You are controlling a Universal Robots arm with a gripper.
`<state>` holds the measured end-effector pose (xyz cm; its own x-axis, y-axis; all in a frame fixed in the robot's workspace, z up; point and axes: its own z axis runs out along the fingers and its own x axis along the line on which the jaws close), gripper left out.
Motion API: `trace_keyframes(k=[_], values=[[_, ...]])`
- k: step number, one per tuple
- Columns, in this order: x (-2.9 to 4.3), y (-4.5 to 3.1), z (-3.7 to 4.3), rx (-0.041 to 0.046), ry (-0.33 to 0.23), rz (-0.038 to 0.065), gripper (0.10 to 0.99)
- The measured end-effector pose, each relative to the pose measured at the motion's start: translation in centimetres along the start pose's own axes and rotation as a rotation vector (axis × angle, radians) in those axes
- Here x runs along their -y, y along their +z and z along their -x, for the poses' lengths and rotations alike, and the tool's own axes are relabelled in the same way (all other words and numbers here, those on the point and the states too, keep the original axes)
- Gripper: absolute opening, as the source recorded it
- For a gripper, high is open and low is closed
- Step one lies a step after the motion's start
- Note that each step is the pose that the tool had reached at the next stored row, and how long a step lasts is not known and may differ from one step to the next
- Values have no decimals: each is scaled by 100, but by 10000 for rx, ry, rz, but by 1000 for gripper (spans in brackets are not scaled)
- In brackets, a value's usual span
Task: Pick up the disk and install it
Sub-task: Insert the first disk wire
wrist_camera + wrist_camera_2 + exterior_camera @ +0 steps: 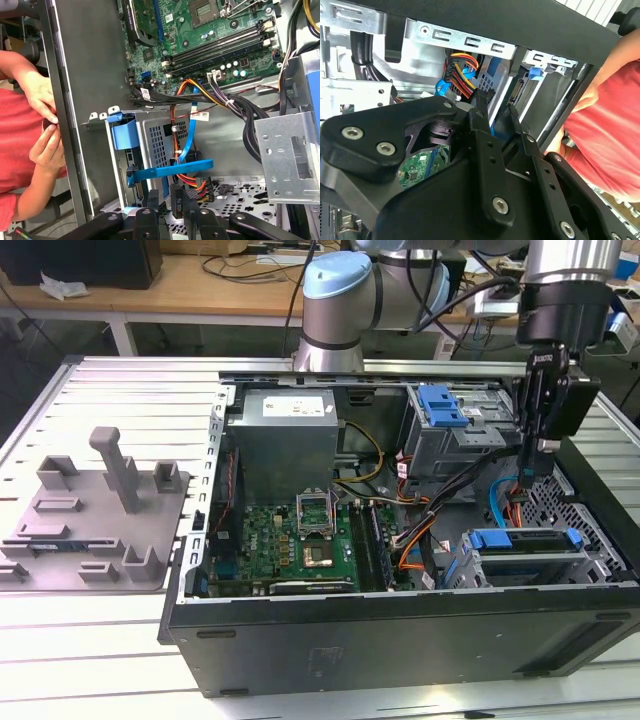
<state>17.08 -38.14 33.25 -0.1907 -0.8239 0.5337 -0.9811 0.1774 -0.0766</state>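
Beyond the tool (pixel 541 462) a wooden desk (pixel 200 285) carries loose cables (pixel 262 260), and the ribbed grey metal bench (pixel 130 390) stretches below it, evenly lit.

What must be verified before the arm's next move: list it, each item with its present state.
1. Jaws of the gripper empty: not ok, they are part shut with a black cable plug between them.
2. Location of the disk: ok, it lies in the bay at the exterior view's right, just under the gripper in that view.
3. Seating of the disk in the bay: cannot tell.
4. Cables out of the way: not ok, a blue cable and orange wires lie close beneath the jaws.
5. Person clear of the work area: not ok, two hands are right beside the case wall.
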Motion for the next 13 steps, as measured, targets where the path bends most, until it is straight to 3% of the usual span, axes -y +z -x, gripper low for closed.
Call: trace_keyframes(k=[6,7,9,13], values=[[-5,6,27,-25,0,-5,325],[-6,2,35,-31,0,-6,310],[-10,-5,53,-39,1,-8,165],[-11,-5,59,-41,1,-8,165]])
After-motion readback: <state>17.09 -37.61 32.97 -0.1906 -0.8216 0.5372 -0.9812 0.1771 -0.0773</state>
